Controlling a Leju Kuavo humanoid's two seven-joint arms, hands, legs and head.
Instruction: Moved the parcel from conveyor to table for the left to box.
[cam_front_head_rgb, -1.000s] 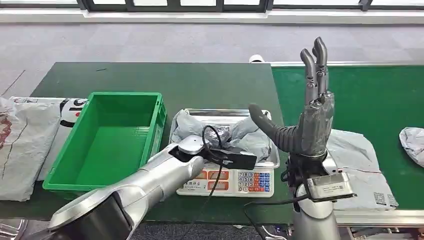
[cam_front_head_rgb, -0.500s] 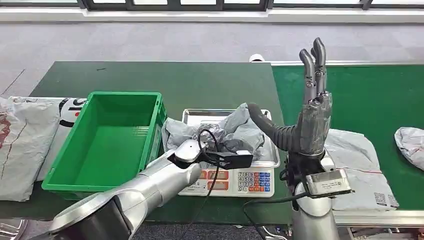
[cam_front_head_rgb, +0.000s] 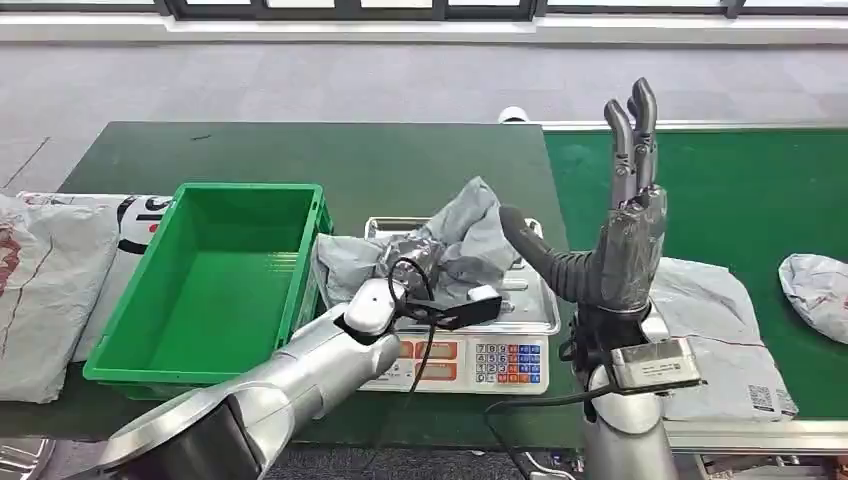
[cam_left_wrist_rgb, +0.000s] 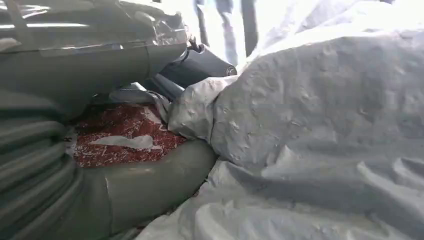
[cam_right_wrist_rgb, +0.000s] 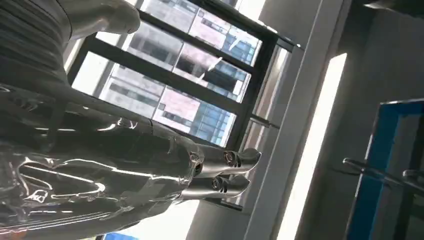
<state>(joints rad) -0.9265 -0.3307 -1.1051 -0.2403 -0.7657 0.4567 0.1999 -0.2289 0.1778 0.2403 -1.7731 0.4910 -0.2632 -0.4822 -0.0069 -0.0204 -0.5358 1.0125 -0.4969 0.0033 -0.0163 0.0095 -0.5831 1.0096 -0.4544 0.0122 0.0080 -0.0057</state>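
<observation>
Your green crate (cam_front_head_rgb: 215, 280) waits just left of the scale (cam_front_head_rgb: 470, 355). The grey parcel (cam_front_head_rgb: 455, 245) has risen off the scale tray since a second ago — left hand (cam_left_wrist_rgb: 125, 185) gripping it — boxing underway; right hand (cam_front_head_rgb: 625, 235) spread, upright.

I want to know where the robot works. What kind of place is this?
Probably a parcel sorting station: a green conveyor belt carries grey mailing bags, a weighing scale sits beside it, and a green crate waits for parcels.
</observation>
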